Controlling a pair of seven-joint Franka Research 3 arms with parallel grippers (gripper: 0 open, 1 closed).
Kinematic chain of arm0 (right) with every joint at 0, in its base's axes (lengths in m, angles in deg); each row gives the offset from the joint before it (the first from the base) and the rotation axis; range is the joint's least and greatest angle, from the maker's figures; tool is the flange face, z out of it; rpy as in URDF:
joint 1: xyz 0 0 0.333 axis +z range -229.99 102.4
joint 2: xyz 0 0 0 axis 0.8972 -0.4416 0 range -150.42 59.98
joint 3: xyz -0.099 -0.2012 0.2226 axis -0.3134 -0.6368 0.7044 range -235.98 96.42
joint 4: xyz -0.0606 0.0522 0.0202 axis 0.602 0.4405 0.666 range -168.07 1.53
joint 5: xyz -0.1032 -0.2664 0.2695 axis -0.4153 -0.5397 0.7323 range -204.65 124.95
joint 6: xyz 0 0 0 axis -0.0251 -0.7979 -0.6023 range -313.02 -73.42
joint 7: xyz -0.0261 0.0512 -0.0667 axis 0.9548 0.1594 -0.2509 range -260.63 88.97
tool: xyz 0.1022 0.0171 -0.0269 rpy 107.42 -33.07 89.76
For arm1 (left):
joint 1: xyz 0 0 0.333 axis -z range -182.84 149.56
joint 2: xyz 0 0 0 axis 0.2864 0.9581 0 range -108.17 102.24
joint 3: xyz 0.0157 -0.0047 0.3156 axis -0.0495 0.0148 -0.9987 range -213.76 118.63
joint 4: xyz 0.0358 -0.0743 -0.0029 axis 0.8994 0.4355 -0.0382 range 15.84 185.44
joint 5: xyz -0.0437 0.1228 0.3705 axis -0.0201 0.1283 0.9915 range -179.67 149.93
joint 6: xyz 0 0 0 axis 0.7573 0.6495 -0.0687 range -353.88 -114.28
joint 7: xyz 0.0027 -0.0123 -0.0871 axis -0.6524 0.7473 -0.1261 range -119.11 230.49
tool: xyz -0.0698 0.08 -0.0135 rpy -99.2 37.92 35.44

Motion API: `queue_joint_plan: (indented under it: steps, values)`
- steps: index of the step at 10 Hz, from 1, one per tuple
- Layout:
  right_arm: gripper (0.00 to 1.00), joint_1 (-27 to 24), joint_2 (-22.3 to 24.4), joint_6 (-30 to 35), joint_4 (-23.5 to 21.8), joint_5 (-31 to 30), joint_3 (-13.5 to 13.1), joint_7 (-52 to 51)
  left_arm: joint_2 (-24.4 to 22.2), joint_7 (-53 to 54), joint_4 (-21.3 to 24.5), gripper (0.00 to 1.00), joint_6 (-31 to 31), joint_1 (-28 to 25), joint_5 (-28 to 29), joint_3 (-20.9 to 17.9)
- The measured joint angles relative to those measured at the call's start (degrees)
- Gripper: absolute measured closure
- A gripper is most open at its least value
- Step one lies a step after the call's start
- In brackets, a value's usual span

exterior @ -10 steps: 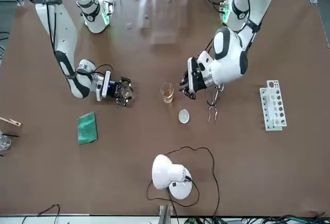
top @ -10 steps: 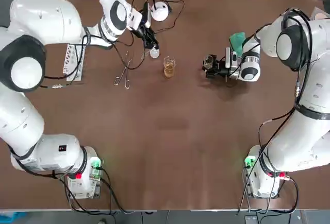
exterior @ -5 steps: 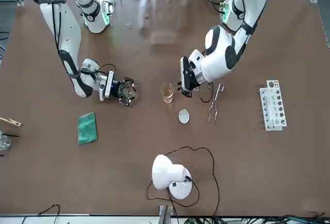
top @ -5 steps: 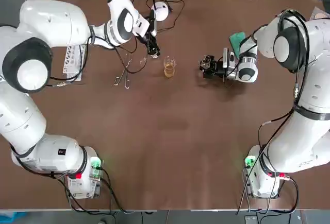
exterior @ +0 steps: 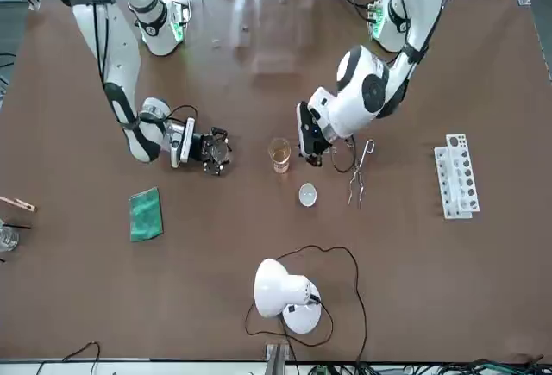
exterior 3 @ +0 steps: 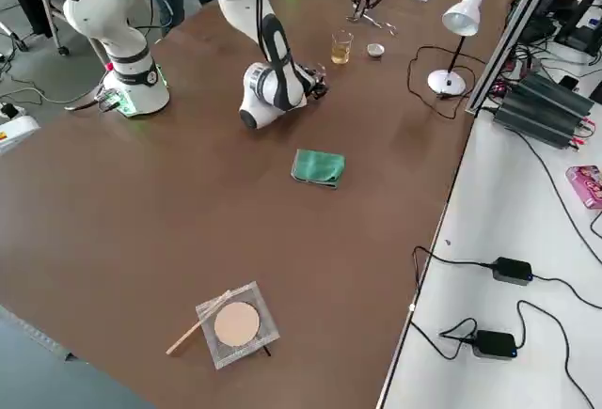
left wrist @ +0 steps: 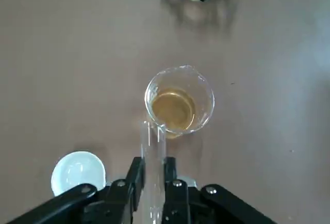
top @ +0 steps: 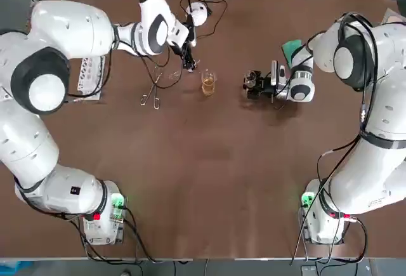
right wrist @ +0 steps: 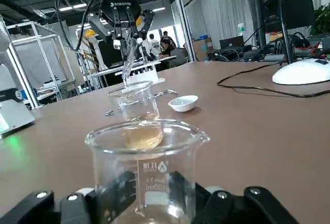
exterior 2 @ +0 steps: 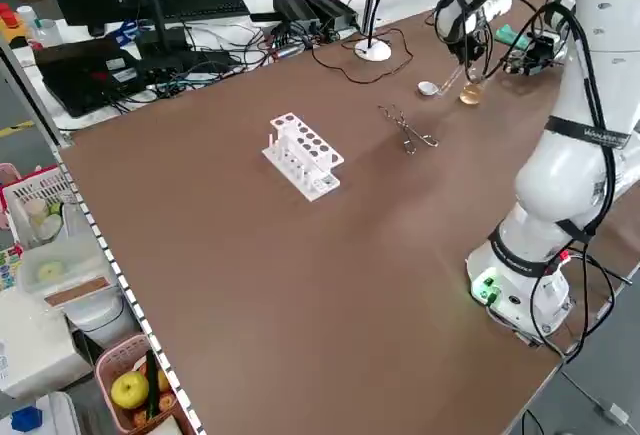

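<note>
My left gripper (top: pixel 188 60) is shut on a clear glass test tube (left wrist: pixel 153 149). The tube's far end lies at the rim of a small beaker of amber liquid (left wrist: pixel 179 105), which stands mid-table (top: pixel 208 83) (exterior: pixel 279 154). A small white dish (exterior: pixel 307 194) (left wrist: pixel 78 172) sits just beside the left gripper (exterior: pixel 307 144). My right gripper (top: pixel 252 85) rests low on the table to the beaker's right, shut on a second glass beaker (right wrist: pixel 147 167) that stands upright. From the right wrist view the amber beaker (right wrist: pixel 135 116) is straight ahead, with the tube (right wrist: pixel 127 59) above it.
Metal tongs (top: pixel 152 92) lie left of the amber beaker, and a white test tube rack (top: pixel 89 76) farther left. A white desk lamp (top: pixel 196 13) with its cable stands at the back. A green cloth (top: pixel 292 51) lies behind the right gripper.
My left gripper has moved down with the test tube, close to the amber beaker. The right gripper has slid its beaker slightly left.
</note>
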Motion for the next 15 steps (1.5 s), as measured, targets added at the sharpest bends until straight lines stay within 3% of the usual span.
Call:
queue_joint_plan:
  steps: [2, 6, 12, 15]
  values:
    - [0.62, 0.8, 0.0, 0.0, 0.0, 0.0, 0.0, 0.8, 0.0, -2.6, -0.5, 0.79, 0.3, 1.8, 0.8, -0.2]
    - [0.62, 1.9, 0.0, 0.0, 0.7, 0.2, 0.0, 2.5, 0.5, -8.8, -1.4, 0.79, 1.2, 4.5, 7.6, -0.8]
    - [0.62, 5.4, 0.0, -3.0, 2.9, 0.7, 0.1, 3.2, 4.4, -22.4, -8.8, 0.79, 7.5, 9.1, 24.1, -3.5]
    - [0.62, 5.6, 0.0, -3.0, 3.3, 0.8, 0.0, 3.2, 5.7, -27.3, -9.9, 0.79, 9.5, 10.3, 30.3, -3.5]
